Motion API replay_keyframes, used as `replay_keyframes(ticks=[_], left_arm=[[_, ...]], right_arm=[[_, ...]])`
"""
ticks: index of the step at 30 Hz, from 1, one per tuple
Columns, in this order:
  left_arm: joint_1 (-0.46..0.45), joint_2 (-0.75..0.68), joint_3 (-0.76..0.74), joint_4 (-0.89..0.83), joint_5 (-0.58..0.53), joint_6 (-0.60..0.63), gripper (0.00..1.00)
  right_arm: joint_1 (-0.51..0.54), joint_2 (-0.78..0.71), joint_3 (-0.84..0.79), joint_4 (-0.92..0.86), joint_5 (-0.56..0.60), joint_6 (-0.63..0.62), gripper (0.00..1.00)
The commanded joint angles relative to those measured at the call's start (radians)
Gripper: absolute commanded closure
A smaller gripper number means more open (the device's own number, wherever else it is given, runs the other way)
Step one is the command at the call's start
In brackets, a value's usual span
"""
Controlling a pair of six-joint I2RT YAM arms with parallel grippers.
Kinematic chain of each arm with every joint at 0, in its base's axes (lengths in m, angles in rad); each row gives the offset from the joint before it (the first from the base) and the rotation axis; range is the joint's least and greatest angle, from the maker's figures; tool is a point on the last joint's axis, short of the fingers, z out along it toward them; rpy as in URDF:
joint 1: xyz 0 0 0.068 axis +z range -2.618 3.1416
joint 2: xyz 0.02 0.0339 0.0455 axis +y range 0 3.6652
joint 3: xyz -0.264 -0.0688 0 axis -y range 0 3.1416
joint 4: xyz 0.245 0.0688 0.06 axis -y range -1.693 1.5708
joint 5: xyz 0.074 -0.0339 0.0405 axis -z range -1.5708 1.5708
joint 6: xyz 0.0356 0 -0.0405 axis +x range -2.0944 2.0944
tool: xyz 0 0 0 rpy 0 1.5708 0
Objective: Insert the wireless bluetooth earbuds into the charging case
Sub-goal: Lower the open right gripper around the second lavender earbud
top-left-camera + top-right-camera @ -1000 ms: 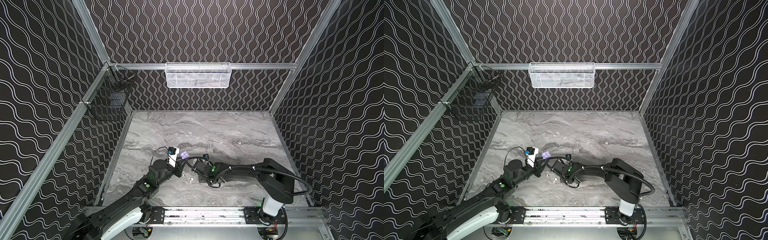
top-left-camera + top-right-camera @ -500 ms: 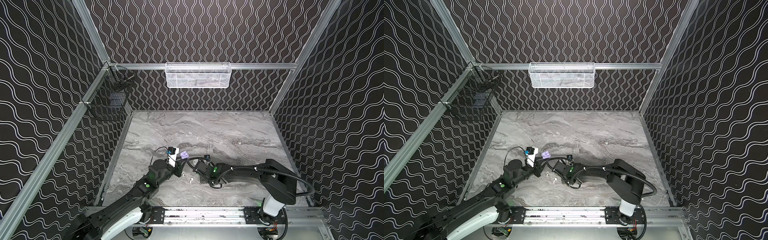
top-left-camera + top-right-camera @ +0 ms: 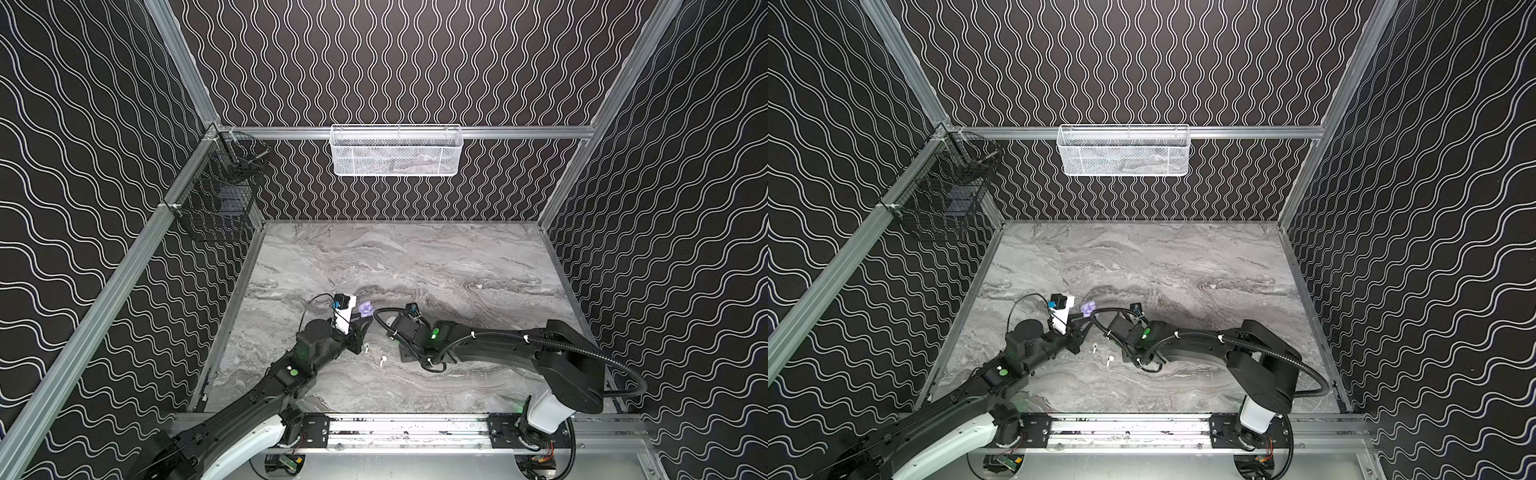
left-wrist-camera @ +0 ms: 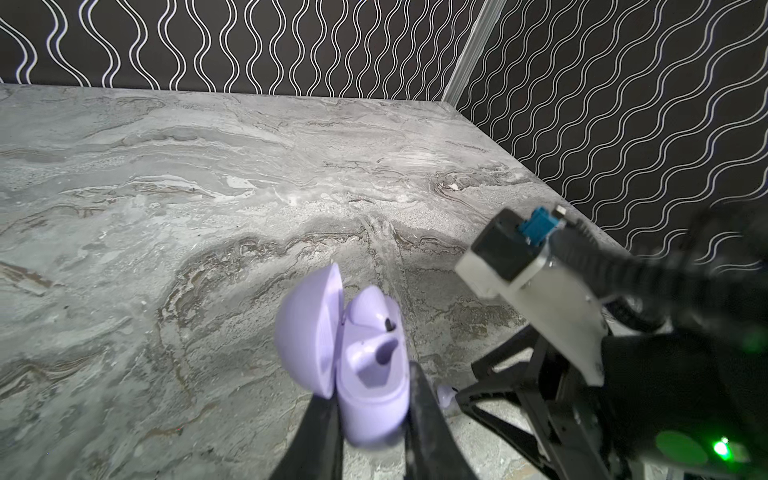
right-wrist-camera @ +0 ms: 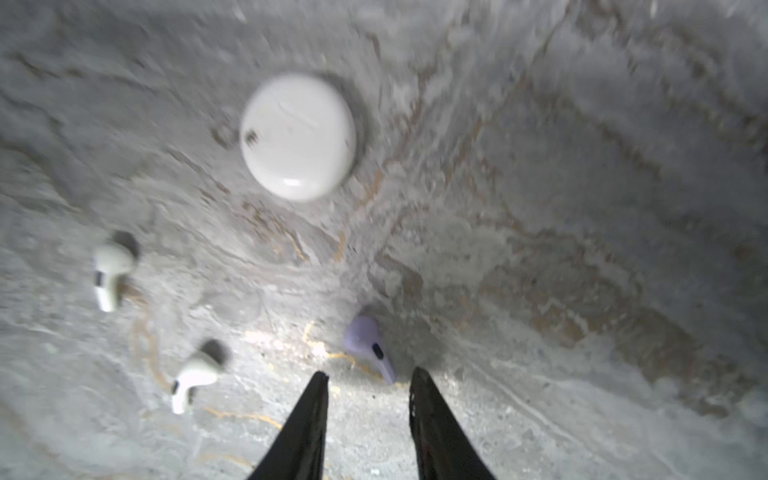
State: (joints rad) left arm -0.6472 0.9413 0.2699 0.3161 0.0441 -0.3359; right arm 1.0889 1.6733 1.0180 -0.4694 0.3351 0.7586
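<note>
Right pincer (image 5: 369,374) has drawn back slightly, jaws parted and empty; lilac earbud (image 5: 365,338) lies on the counter (image 5: 540,208) just ahead of its tips, stem slanting toward them. Left pincer (image 4: 368,384) grips the open lilac case (image 4: 374,415).

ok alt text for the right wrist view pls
The right gripper, jaws apart and empty, points at a lilac earbud lying on the marble table just past its tips. Beyond lie two white earbuds and a closed round white case.
</note>
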Motion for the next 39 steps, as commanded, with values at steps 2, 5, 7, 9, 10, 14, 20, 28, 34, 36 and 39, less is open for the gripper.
replay_keyframes(ticks=[2, 5, 7, 9, 10, 14, 20, 28, 34, 36, 39], left_arm=[[0.004, -0.004, -0.001, 0.008, -0.013, 0.0, 0.89], [0.005, -0.007, -0.002, 0.006, -0.018, -0.001, 0.89], [0.007, -0.004, -0.001, 0.004, -0.021, -0.001, 0.89], [0.009, -0.005, -0.001, 0.005, -0.02, -0.003, 0.89], [0.011, -0.004, -0.001, 0.005, -0.02, -0.003, 0.89], [0.013, -0.007, -0.001, 0.0, -0.021, -0.002, 0.9], [0.017, -0.01, -0.003, 0.0, -0.019, -0.005, 0.89], [0.023, -0.007, -0.005, 0.006, -0.01, -0.007, 0.89], [0.024, -0.004, -0.005, 0.009, -0.007, -0.008, 0.89], [0.026, -0.002, -0.005, 0.01, -0.006, -0.008, 0.89], [0.025, -0.001, -0.005, 0.009, -0.006, -0.009, 0.89]], right_arm=[[-0.026, -0.02, 0.006, -0.042, -0.006, -0.125, 0.62], [-0.048, -0.035, -0.006, -0.018, -0.05, -0.2, 0.63], [-0.057, -0.035, -0.004, -0.008, -0.081, -0.245, 0.63], [-0.059, -0.024, 0.008, -0.008, -0.11, -0.286, 0.63], [-0.06, -0.015, 0.014, -0.008, -0.122, -0.301, 0.63], [-0.06, 0.018, 0.038, -0.008, -0.151, -0.339, 0.66], [-0.06, 0.062, 0.059, -0.013, -0.157, -0.362, 0.66], [-0.063, 0.112, 0.085, -0.043, -0.138, -0.381, 0.66], [-0.069, 0.121, 0.085, -0.054, -0.129, -0.387, 0.66], [-0.071, 0.123, 0.085, -0.054, -0.13, -0.387, 0.66], [-0.073, 0.13, 0.085, -0.051, -0.135, -0.392, 0.66]])
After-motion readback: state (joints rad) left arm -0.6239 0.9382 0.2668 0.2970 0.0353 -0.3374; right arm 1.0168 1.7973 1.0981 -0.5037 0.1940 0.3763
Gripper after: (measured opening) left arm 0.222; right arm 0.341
